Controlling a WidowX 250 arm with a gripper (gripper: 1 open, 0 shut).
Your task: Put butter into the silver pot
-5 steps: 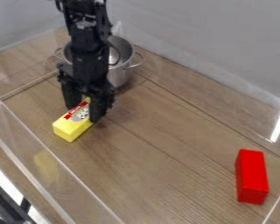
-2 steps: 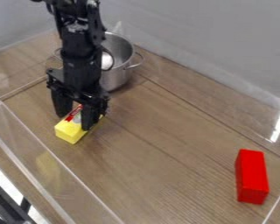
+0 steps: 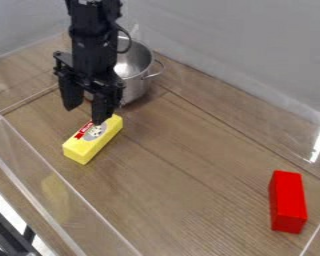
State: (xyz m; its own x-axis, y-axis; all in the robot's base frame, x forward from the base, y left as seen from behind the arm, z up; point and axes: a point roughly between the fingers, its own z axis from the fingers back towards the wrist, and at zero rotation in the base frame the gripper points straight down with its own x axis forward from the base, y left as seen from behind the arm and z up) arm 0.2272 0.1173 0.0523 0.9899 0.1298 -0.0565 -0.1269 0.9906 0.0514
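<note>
A yellow butter block (image 3: 92,141) is seen on a wooden table (image 3: 183,175), beneath a black gripper (image 3: 91,108) whose fingers are held apart, near a silver pot (image 3: 137,70).

I can't tell for certain whether I'm in a lab or some other workspace, but it looks most like a small robot test station. Below me is a wood-grain tabletop (image 3: 190,170) with visible seams, closed in at the back by plain pale wall panels (image 3: 230,40). A clear, see-through edge (image 3: 43,175) runs along the near left side. The steel pot (image 3: 139,70) hints at a kitchen, yet I see neither stove nor sink here.
</note>
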